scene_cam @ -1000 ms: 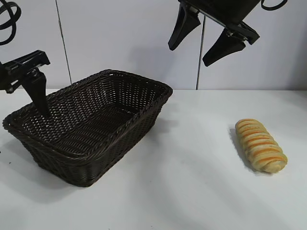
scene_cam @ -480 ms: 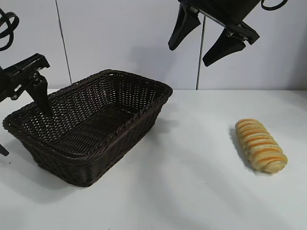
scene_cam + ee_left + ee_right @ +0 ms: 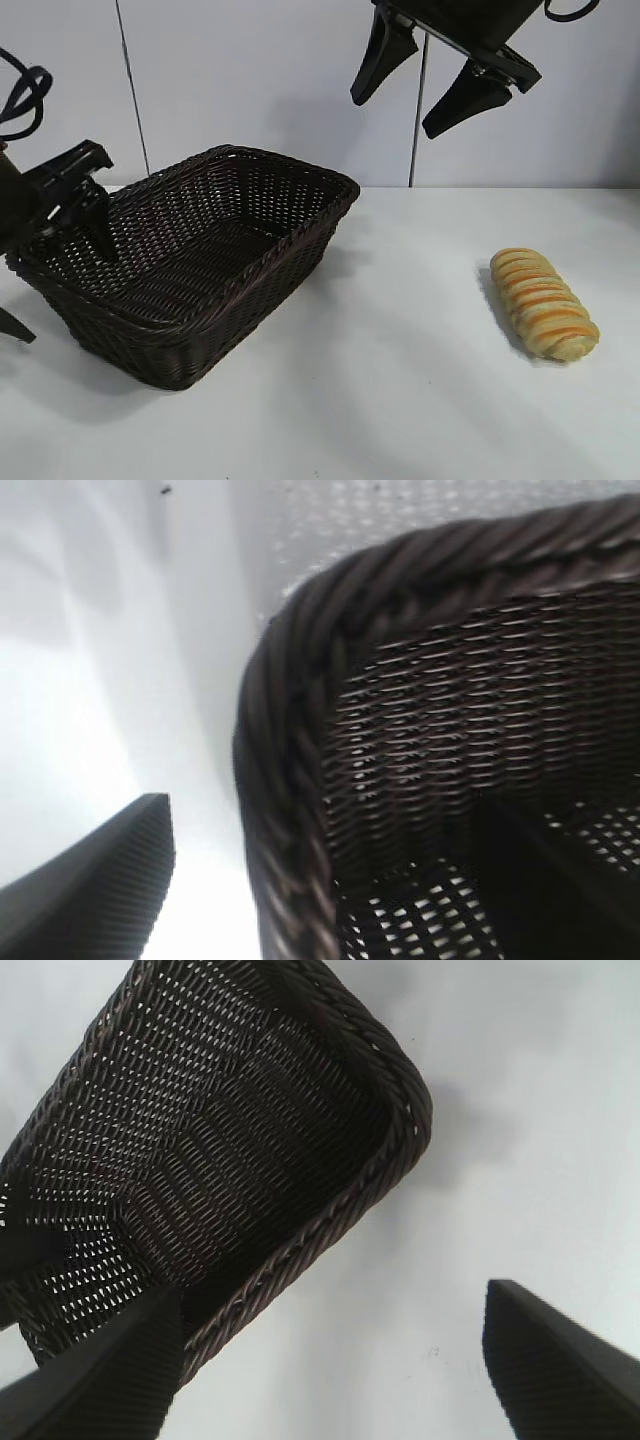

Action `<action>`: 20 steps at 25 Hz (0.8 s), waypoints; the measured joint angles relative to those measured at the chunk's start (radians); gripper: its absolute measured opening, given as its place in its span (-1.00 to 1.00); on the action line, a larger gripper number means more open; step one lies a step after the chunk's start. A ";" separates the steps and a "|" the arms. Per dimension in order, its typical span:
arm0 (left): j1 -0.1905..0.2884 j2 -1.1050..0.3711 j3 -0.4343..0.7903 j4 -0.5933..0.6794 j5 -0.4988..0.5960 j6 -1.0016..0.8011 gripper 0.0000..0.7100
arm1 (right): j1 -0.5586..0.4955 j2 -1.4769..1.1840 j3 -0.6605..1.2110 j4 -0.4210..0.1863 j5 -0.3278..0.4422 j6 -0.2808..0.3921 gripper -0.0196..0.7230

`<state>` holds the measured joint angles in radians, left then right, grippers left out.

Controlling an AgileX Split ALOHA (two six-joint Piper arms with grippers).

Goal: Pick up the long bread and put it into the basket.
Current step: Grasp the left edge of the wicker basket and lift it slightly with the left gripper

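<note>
Plainly soft, light and crushable, the long bread (image 3: 543, 316) at four o'clock wants my right gripper's (image 3: 432, 82) spread, empty jaws gently across its middle.

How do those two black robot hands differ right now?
The left hand sits low, straddling the basket rim, one finger inside and one outside; the right hand hangs high above the table, over nothing. Neither is at the long bread. Both are open and empty.

One long bread (image 3: 543, 303), one basket (image 3: 190, 262), two claws: left claw (image 3: 55, 275), right claw (image 3: 432, 82)
</note>
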<state>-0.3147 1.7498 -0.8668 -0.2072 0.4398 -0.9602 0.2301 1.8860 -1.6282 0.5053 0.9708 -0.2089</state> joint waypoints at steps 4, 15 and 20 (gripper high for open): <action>0.000 0.012 0.000 -0.008 -0.001 0.019 0.37 | 0.000 0.000 0.000 0.000 0.000 0.000 0.64; 0.000 0.011 0.000 -0.115 -0.023 0.020 -0.71 | 0.000 0.000 0.000 0.000 -0.001 0.000 0.64; 0.000 0.011 0.000 -0.123 -0.021 0.021 -0.71 | 0.000 0.000 0.000 0.000 -0.001 0.000 0.64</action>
<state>-0.3147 1.7612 -0.8668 -0.3306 0.4193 -0.9391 0.2301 1.8860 -1.6282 0.5053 0.9699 -0.2089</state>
